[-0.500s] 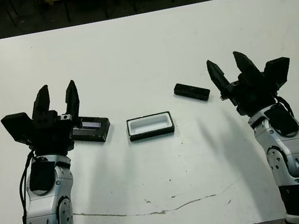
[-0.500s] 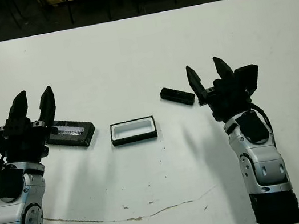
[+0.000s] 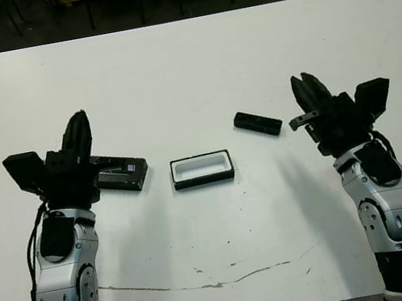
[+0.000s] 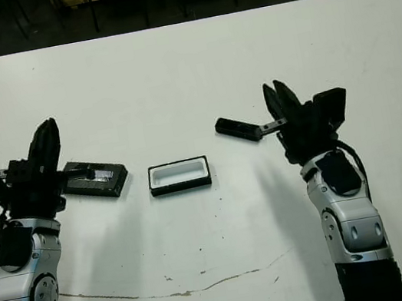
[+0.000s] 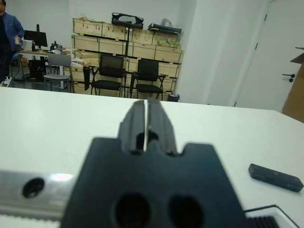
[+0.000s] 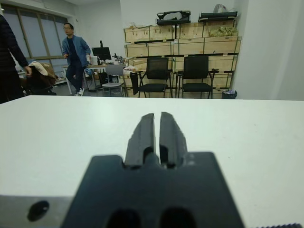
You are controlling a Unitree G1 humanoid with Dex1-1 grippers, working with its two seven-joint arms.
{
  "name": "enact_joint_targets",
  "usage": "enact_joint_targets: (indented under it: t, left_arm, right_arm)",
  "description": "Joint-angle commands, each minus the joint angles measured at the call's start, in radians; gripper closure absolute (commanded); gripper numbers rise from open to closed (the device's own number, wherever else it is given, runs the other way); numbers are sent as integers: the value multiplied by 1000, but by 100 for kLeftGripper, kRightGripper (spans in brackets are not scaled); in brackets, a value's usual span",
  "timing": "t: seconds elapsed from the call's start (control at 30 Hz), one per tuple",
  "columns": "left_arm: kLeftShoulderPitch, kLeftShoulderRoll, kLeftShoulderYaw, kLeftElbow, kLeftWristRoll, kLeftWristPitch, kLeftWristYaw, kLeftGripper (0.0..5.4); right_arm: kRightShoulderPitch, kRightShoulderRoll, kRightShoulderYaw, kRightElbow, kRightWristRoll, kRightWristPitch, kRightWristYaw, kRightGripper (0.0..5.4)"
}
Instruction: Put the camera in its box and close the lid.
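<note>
The box (image 3: 202, 169), a shallow black tray with white lining, lies open at the table's middle. Left of it lies the lid (image 3: 119, 172), a black slab with a silvery strip, its left end hidden behind my left gripper (image 3: 78, 119). That gripper stands over the lid's left end, fingers shut on nothing; the left wrist view shows its fingers (image 5: 135, 121) pressed together. The camera (image 3: 258, 123), a slim black bar, lies right of and behind the box. My right gripper (image 3: 304, 82) stands just right of the camera, nearly shut and empty, a small gap between its fingers (image 6: 142, 133).
A thin dark crack line (image 3: 208, 282) runs along the white table (image 3: 186, 67) near its front edge. Beyond the table's far edge stand chairs (image 6: 154, 73), stacked crates and two people (image 6: 75, 57).
Both grippers have gone from open to shut or nearly shut, with nothing between their fingers. The camera, box and lid have not moved.
</note>
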Motion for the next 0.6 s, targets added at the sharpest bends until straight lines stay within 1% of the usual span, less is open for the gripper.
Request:
enact_joint_targets:
  t: [0.03,0.4,0.47,0.53,0.6]
  left_arm:
    - [16,8,0,15,11,0,1,540]
    - [18,7,0,12,17,0,2,540]
    - [19,5,1,8,14,5,2,540]
    - [20,6,1,6,15,6,2,540]
    - [20,7,0,8,20,2,3,540]
  right_arm:
    - [16,-10,0,8,-7,14,2,539]
    - [7,-15,0,17,-7,14,13,539]
    - [-13,-43,5,37,-21,5,37,539]
    - [-58,-102,10,83,-34,-7,101,539]
    - [-126,-172,21,147,-49,11,175,519]
